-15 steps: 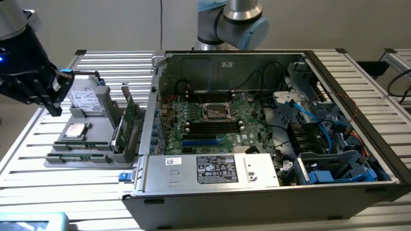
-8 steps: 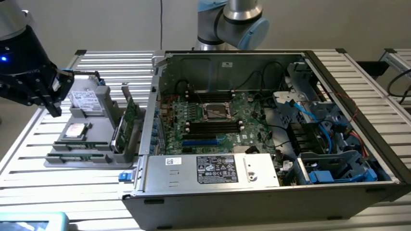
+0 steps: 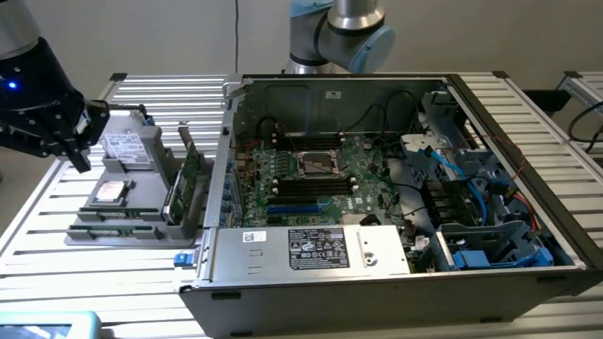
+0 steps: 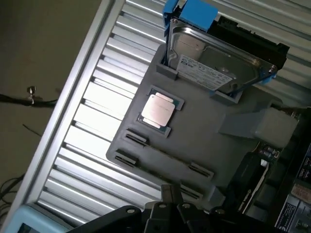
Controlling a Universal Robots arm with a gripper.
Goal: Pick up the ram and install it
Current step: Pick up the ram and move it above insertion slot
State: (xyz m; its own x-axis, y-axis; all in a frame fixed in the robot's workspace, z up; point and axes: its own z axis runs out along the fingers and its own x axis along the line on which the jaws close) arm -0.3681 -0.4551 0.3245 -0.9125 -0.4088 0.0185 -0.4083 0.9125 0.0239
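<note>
At the exterior view's upper left, the gripper (image 3: 78, 161), shut and empty, hangs over the grey tray (image 4: 209, 131) holding the ram (image 3: 113, 230).

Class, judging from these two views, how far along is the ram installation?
Done: nothing yet; the ram lies in the grey tray beside the open computer case. In hand: nothing; the end effector hangs shut above the tray. Left: both picking up and installing the ram.
</note>
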